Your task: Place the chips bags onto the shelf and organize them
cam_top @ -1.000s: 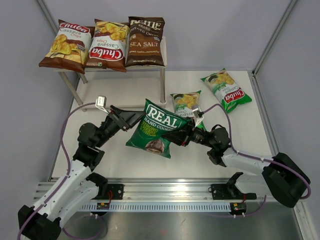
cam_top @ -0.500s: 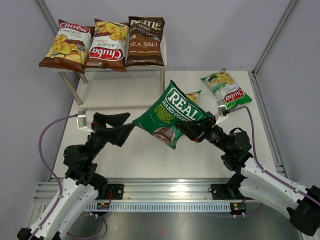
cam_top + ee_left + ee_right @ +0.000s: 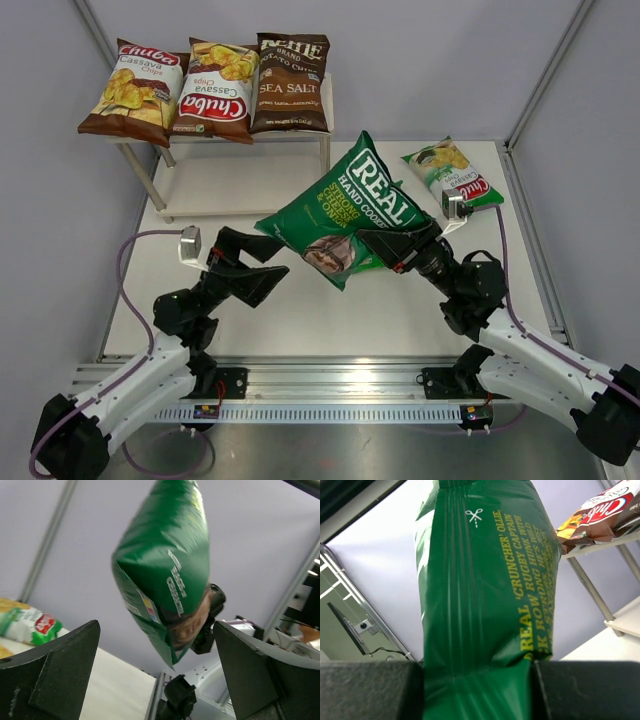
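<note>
From above, the right gripper (image 3: 396, 246) is clamped on the lower edge of the dark green REAL bag (image 3: 345, 212), which hangs higher and nearer the shelf (image 3: 326, 160) than a second ago; the left gripper (image 3: 262, 266), then at the bag's left edge, now gapes wide, clear of it; three brown bags (image 3: 205, 90) lie on the top board; in the left wrist view, the bag (image 3: 165, 580) hangs between spread fingers (image 3: 60, 675), untouched; in the right wrist view, fingers (image 3: 370, 690) pinch its bottom edge (image 3: 480, 595).
</note>
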You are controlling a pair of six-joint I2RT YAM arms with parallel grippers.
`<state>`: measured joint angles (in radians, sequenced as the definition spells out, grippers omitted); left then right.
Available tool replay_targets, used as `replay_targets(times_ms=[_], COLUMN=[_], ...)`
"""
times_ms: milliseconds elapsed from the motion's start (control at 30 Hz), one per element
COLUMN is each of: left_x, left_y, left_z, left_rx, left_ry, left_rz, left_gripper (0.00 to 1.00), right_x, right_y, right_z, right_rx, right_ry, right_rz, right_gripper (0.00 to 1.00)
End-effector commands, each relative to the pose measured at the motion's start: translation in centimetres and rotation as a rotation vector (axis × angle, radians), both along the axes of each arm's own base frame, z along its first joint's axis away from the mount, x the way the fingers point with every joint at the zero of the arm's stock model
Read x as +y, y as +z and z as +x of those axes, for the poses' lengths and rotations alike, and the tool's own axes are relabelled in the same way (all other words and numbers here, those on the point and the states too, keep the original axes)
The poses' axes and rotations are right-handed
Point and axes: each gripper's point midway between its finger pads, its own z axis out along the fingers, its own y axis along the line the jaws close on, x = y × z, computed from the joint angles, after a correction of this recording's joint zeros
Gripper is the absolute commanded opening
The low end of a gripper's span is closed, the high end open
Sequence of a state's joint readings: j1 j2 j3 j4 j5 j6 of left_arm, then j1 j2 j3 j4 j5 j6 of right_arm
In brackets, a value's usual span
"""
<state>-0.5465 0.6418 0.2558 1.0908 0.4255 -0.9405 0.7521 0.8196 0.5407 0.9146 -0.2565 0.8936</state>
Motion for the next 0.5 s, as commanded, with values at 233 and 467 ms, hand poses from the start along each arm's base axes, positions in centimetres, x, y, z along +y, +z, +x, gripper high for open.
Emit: replay_targets(times_ms=[233,467], left_x=[-1.7,-2.7], left_y=[5.4,6.4], left_z=[-3.1,-2.3], left_rx=[-0.202,-0.194], left_ry=[-0.075,-0.061], left_rz=[-0.122,-0.168], left_gripper=[0.99,0.99], right_x=[-0.5,0.3], right_y=[5.2,4.0], right_z=[-2.2,-1.4], right_rx=[-0.103,-0.064], right_ry=[0.121,0.143], right_rz=[0.182,0.183], right_gripper=[0.21,0.21])
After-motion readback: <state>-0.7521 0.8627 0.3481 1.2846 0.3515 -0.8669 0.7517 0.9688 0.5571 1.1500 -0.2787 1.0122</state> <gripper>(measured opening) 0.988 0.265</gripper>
